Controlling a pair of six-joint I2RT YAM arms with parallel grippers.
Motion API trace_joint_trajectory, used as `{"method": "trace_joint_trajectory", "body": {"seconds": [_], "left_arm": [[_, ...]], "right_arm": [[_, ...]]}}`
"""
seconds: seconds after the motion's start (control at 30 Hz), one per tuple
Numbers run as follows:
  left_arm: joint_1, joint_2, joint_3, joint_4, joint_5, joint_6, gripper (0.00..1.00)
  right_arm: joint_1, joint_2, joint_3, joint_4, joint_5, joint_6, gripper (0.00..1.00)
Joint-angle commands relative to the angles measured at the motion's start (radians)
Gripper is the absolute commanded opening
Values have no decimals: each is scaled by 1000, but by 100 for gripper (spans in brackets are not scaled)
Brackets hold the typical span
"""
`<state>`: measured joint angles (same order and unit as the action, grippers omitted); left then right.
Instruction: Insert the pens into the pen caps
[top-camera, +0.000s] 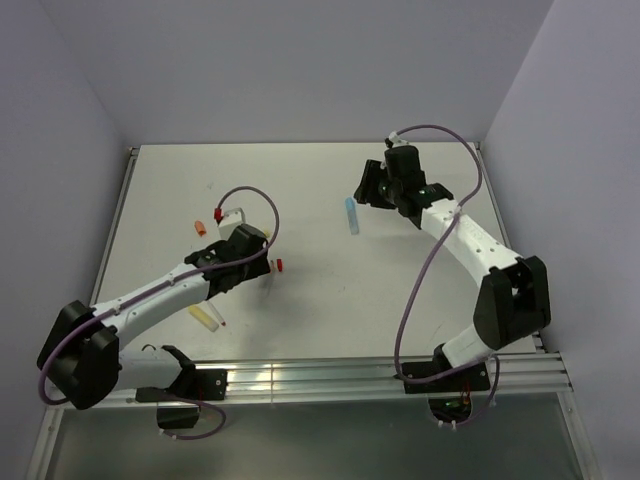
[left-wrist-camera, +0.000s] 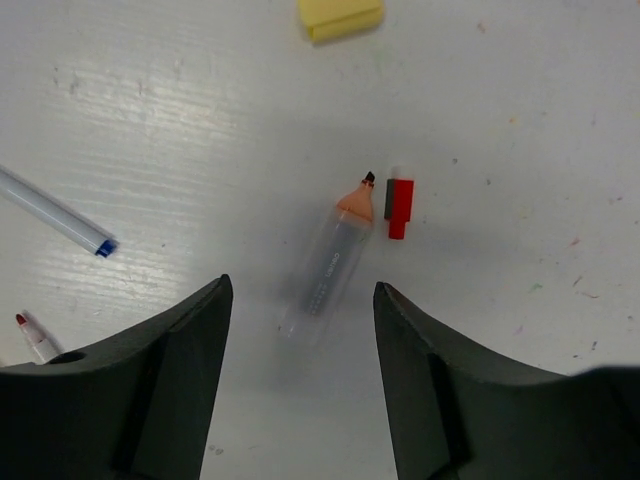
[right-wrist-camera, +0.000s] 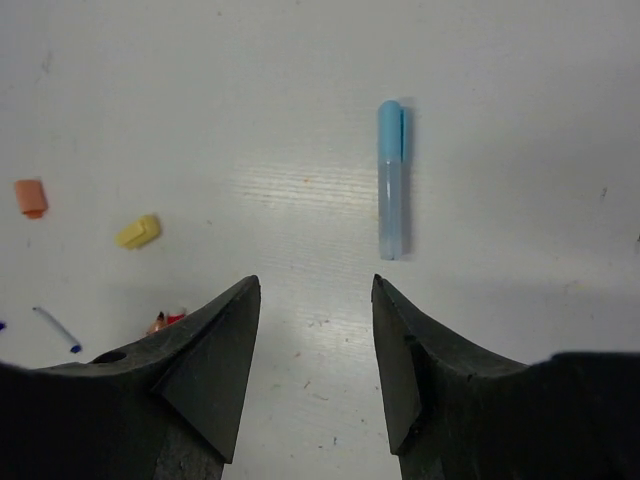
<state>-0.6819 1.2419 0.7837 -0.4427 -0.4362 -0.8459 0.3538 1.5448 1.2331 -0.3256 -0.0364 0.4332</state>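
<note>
My left gripper (top-camera: 258, 268) is open and empty. In the left wrist view it (left-wrist-camera: 300, 292) hovers over an uncapped orange marker (left-wrist-camera: 330, 262) lying on the table between the jaws. A red cap (left-wrist-camera: 398, 205) lies beside the marker's tip and also shows in the top view (top-camera: 281, 264). A yellow cap (left-wrist-camera: 340, 15) lies further off. A thin blue-tipped pen (left-wrist-camera: 55, 212) and a red-tipped pen (left-wrist-camera: 30, 335) lie to the left. My right gripper (top-camera: 362, 192) is open and empty just short of a capped light-blue marker (right-wrist-camera: 390, 180), which also shows in the top view (top-camera: 351, 214).
An orange cap (top-camera: 200, 227) lies left of my left gripper and also shows in the right wrist view (right-wrist-camera: 30, 197), near the yellow cap (right-wrist-camera: 138, 231). A yellow marker (top-camera: 206, 317) lies by the left arm. The table's metal rail (top-camera: 330, 378) runs along the near edge.
</note>
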Motion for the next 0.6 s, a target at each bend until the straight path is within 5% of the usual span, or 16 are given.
{"method": "trace_joint_trajectory", "body": {"seconds": [0.0, 0.57], "left_arm": [[-1, 43, -34, 113, 62, -12, 62], [-18, 312, 51, 186, 59, 128, 57]], "right_arm": [[7, -96, -46, 31, -68, 1, 57], [5, -207, -95, 53, -69, -11, 58]]}}
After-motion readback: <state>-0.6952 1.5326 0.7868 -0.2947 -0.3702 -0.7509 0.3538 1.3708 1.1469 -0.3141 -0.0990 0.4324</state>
